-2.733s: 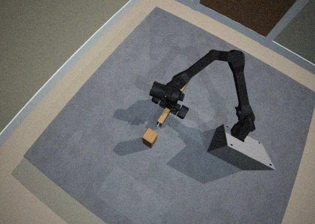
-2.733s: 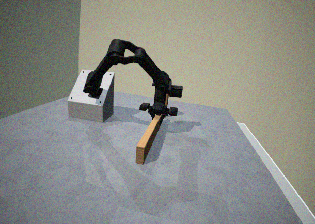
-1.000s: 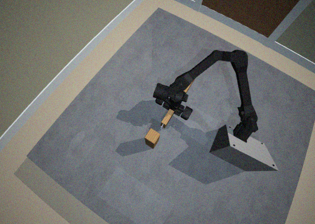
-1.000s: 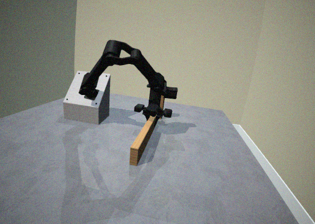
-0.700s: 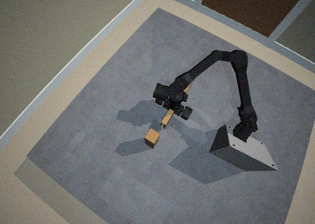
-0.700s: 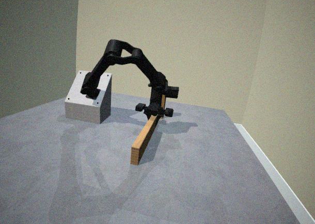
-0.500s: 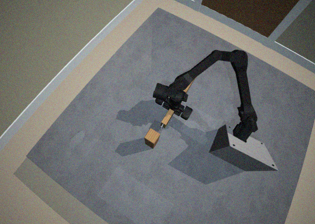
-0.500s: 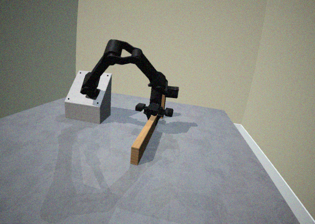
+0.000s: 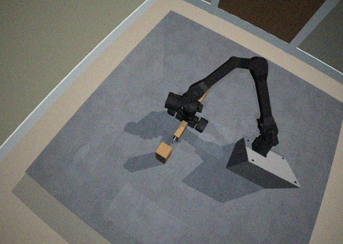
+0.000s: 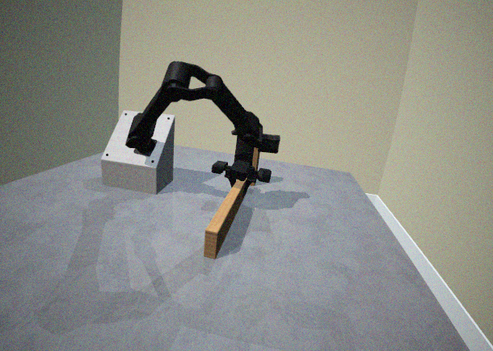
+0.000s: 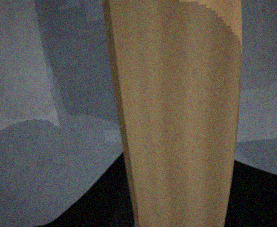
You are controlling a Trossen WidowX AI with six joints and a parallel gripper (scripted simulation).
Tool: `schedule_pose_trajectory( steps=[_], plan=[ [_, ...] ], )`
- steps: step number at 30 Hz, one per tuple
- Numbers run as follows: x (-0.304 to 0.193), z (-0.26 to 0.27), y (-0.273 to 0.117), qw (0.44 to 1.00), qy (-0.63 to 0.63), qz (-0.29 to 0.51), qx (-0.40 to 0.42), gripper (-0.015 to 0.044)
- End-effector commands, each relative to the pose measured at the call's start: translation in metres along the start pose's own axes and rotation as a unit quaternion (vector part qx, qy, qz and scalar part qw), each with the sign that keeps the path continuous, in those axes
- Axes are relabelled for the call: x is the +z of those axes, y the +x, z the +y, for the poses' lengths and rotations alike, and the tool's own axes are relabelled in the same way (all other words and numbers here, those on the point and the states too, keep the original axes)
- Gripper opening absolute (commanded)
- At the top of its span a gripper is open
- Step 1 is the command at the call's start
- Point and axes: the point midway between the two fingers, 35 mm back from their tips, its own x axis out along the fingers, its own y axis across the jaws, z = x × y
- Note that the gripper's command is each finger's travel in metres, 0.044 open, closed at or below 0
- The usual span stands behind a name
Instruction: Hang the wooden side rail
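My gripper [image 9: 186, 122] [image 10: 242, 180] is shut on the wooden side rail [image 9: 180, 130] [image 10: 227, 212] [image 11: 178, 110], across its width; the wrist view shows the rail between the dark fingers. The steel hooks [image 9: 174, 139] on the rail's end point at the headboard post [image 9: 163, 152] [image 10: 255, 158], with a small gap seen between them in the top view. The post stands upright on the table. Its slot and pins are hidden in all views. The rail's far end appears to rest on the table in the exterior view.
The arm's base is on a grey wedge-shaped block [image 9: 254, 173] [image 10: 128, 176], to the right in the top view and at the back left in the exterior view. The arm arches over the grey mat [image 9: 135, 206] [image 10: 323, 272]. The wrist camera housing sticks out beside the post in the exterior view.
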Motion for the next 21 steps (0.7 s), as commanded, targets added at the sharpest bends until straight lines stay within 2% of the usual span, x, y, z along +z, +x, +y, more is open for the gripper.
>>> schedule_pose_trajectory(
  steps=[1, 21],
  plan=[
    [-0.0014, 0.0034, -0.0058, 1.0, 0.003, 0.001, 0.008, 0.0],
    [-0.0014, 0.0034, -0.0091, 1.0, 0.003, 0.002, 0.008, 0.0]
  ],
)
